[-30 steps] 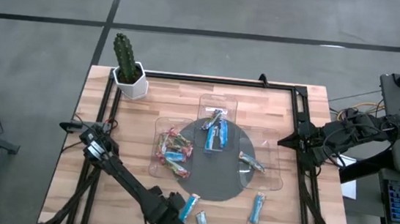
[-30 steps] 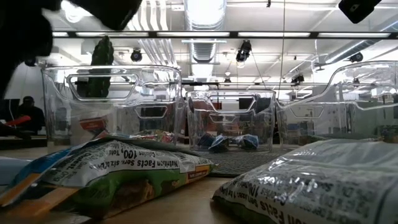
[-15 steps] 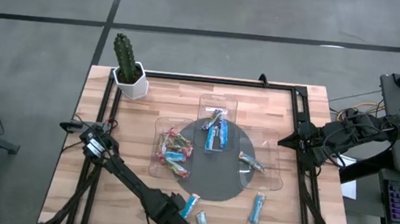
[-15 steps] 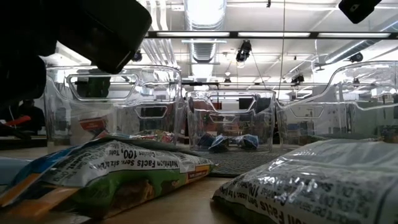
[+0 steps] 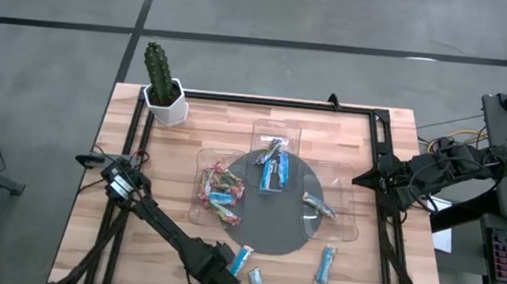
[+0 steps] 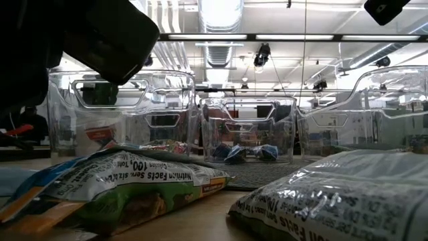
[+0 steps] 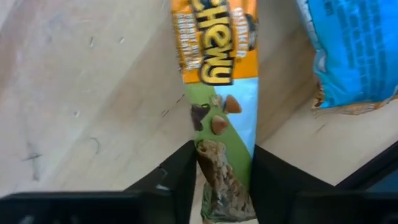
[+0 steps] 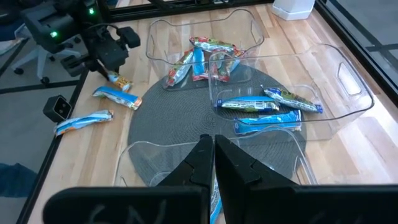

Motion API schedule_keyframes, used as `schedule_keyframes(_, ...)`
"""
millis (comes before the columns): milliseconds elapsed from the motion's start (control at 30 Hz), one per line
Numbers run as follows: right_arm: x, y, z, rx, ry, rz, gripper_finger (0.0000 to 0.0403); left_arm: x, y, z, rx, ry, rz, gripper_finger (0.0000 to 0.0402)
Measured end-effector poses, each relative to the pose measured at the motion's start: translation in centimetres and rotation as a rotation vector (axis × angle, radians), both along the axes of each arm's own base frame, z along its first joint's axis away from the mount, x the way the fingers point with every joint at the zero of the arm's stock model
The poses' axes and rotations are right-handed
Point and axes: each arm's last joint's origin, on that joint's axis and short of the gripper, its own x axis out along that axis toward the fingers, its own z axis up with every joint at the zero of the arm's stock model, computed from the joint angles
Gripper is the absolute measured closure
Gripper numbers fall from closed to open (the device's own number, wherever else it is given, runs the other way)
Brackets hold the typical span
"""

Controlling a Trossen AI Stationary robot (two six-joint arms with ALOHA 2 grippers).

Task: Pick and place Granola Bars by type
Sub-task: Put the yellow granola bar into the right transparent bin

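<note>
Clamping a chewy granola bar (image 7: pixel 222 118) between its fingers, the left gripper (image 5: pixel 223 268) sits low over the worktop (image 5: pixel 176 167). Right gripper (image 8: pixel 213 163) together

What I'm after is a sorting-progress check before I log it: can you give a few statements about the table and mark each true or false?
1. The left gripper has a Chewy granola bar between its fingers, near the table's front edge. True.
2. The right gripper hangs open over the clear trays. False: it is shut and waits at the table's right edge, holding nothing.
3. Every bar already lies in a tray. False: some lie on the bare wood, such as a blue bar in front of the round mat.
4. A cactus in a white pot stands at the back left corner. True.
</note>
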Motion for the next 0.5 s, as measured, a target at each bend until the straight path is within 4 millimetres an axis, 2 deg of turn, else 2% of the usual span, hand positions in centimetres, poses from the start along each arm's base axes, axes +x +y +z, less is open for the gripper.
schedule_keyframes(233, 0.0, 0.0, 0.0, -0.001, 0.000, 0.001, 0.0394, 0.1, 0.0, 0.1, -0.008, 0.006, 0.006, 0.0343)
schedule_keyframes(500, 0.0, 0.0, 0.0, -0.001, 0.000, 0.000, 0.0394, 0.3, -0.2, 1.4, 0.007, 0.035, -0.007, 0.0355)
